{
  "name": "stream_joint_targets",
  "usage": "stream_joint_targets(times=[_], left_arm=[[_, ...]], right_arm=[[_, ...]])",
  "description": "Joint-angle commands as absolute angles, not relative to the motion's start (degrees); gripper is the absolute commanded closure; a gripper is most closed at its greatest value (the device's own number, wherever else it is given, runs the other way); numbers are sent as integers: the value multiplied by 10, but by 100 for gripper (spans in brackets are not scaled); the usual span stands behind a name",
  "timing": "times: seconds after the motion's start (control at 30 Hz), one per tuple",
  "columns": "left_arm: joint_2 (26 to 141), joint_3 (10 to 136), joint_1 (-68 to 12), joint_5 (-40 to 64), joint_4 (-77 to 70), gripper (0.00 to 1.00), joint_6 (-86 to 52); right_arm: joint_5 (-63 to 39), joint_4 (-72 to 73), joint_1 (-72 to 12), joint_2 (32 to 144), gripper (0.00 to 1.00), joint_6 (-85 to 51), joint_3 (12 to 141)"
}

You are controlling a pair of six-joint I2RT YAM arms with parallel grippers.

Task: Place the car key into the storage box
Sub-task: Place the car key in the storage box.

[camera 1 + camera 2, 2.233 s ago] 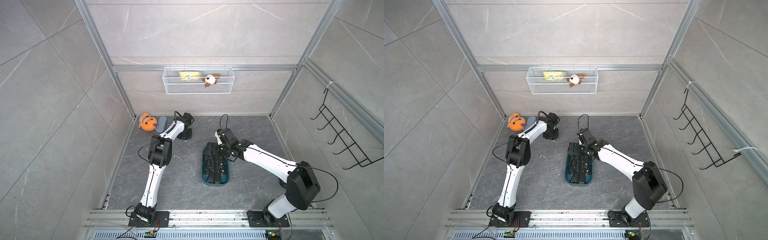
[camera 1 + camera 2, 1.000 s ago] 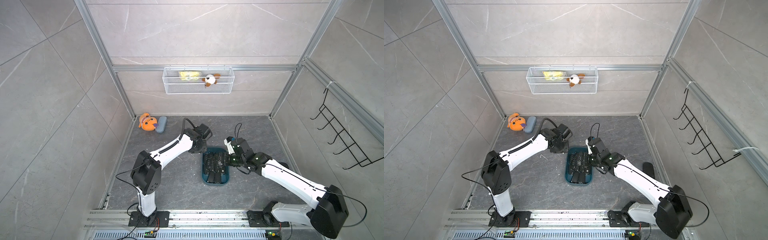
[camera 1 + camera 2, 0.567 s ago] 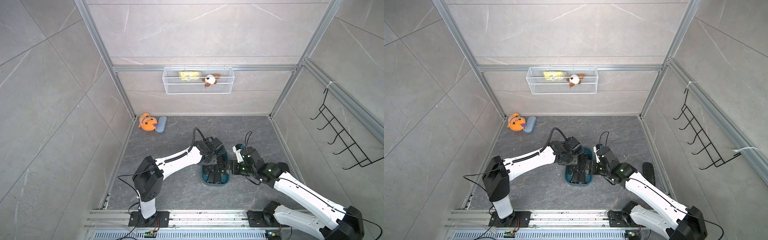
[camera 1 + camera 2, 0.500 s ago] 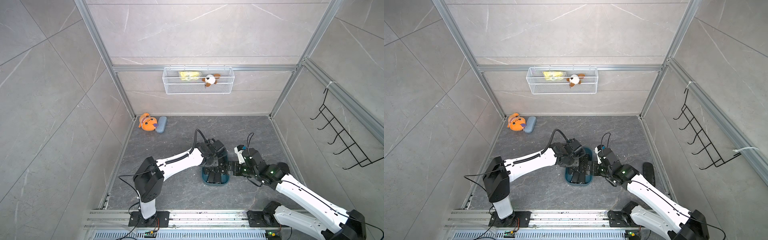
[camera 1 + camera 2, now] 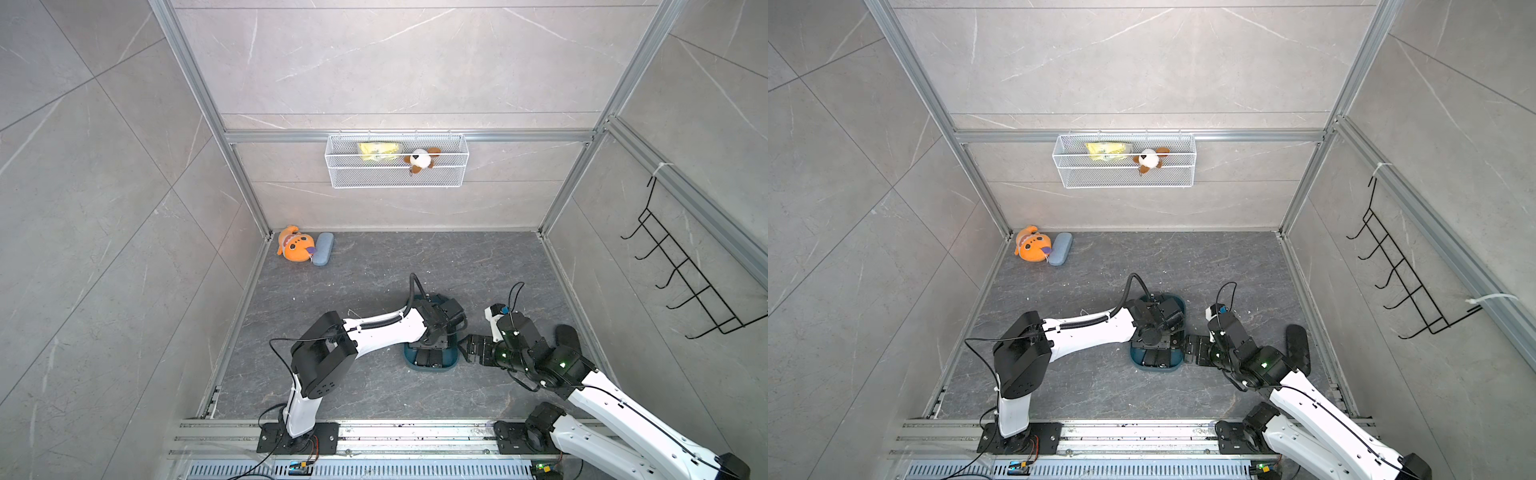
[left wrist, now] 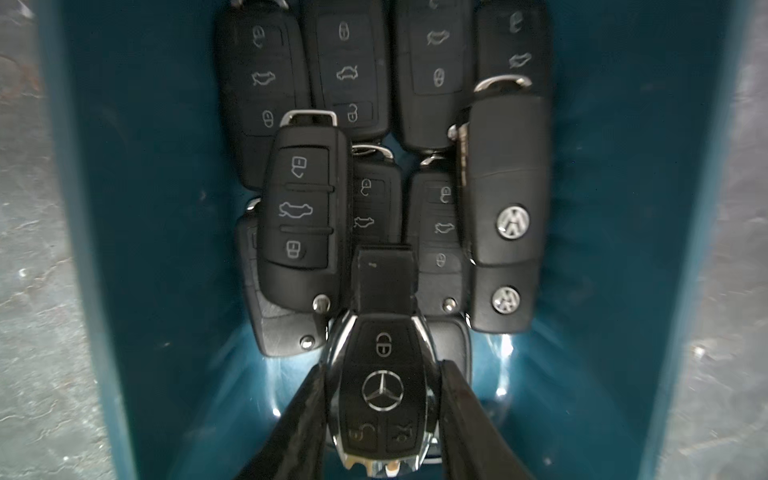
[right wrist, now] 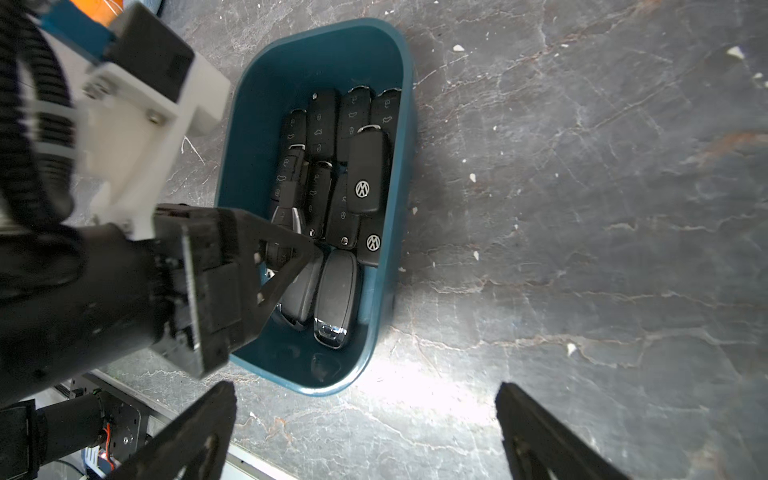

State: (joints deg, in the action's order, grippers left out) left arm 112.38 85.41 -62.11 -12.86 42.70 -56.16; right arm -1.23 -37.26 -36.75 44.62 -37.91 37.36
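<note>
- Over the near half of the storage box [image 5: 432, 366], in both top views, the left arm's wrist hides most of the bin. Only the teal end rim [image 5: 1156, 368] and a few dark fobs show there.
- The left wrist view supplies what is missing. The car key [image 6: 382, 395], black with chrome edges and a three-pointed star, sits between the teal walls [image 6: 145, 208] above a pile of black key fobs [image 6: 303, 208].
- The left gripper [image 6: 384, 368] is clamped on that key, one finger pressed to each long edge. Whether the key's black nose touches the fobs below cannot be told.
- The right wrist view shows the whole box [image 7: 316, 54] from outside, with the left gripper [image 7: 299, 249] reaching in over one side wall. It also shows a smooth chrome-tipped fob [image 7: 336, 299] lying below it.
- The right gripper [image 7: 365, 388] stands with its jaws spread wide and nothing between them. It hovers over the floor just beside the box's end.
- The top views show the orange plush toy [image 5: 295, 248] and the pale blue case [image 5: 323, 248], touching each other in the far corner.
</note>
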Motion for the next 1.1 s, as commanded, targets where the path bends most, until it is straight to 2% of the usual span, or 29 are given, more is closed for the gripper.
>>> stream_joint_targets(times=[0.0,0.37,0.53,0.87,1.07], left_arm=[[1139,886,-621,-123,422,62,-558],[1178,908,-621,-118,436,60,-550],[1181,913,-621,-112,437,52,-548],[1156,932,-620,-119,464,45,-529],[1113,938,-606,-146,487,41,-515]], right_arm=[[3,-394,-369,438,1,-390,366],[6,-391,-369,448,0,-388,369],[6,-389,-369,457,0,-387,373],[19,-383,-368,476,0,-389,390],[61,-382,-369,493,1,-386,413]])
